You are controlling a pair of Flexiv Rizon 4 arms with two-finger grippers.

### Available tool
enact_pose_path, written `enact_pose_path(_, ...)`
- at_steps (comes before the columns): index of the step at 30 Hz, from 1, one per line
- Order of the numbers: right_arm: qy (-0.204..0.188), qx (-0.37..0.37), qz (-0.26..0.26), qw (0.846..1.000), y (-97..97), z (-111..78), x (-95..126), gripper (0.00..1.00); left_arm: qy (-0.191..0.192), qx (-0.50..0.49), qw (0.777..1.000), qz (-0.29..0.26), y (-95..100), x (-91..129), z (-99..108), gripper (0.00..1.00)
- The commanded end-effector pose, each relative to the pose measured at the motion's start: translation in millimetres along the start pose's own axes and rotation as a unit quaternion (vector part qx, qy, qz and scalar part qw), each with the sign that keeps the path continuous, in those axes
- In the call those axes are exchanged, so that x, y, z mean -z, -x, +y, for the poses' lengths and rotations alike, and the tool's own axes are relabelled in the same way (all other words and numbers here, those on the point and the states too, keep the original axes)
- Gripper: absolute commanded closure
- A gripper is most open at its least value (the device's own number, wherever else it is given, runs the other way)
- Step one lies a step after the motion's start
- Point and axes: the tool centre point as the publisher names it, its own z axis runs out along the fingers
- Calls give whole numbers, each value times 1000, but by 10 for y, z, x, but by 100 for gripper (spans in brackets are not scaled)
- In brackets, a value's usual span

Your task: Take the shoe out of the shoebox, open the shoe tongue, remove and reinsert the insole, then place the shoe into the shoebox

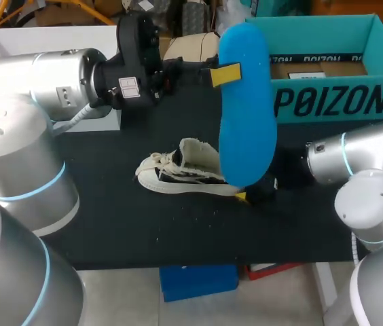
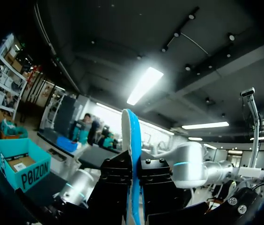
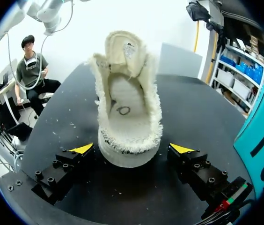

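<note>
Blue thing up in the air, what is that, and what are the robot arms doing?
It is a blue insole. The left gripper is shut on it, holding it up above the table. The cream shoe sits on the table, outside the teal shoebox. The right gripper is open, with one finger on each side of the shoe's heel.

Insole [image 1: 246,102] is seen in plain bright blue | shoe [image 3: 127,117] is noted as cream — dark markings on its side | shoebox [image 1: 314,27] is coloured teal, lettered dark | counter [image 1: 144,224] is shown black, flecked white | fingers [image 3: 83,149] are tipped yellow, bodies black
</note>
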Motion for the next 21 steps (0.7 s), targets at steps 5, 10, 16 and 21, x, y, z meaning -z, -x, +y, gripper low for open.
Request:
enact_pose_path(5,23,-2,1,1000,3,-34,8,0,0,-1,1000,-2,-7,-8,12,100)
enact_pose_path(10,23,-2,2,1000,13,-33,16,0,0,-1,1000,-2,-7,-8,12,100)
enact_pose_path(16,-5,0,-4,1000,71,77,117,0,0,-1,1000,-2,-7,-8,12,100)
enact_pose_path(21,-36,5,-7,999,133,233,185,0,0,-1,1000,-2,-7,-8,12,100)
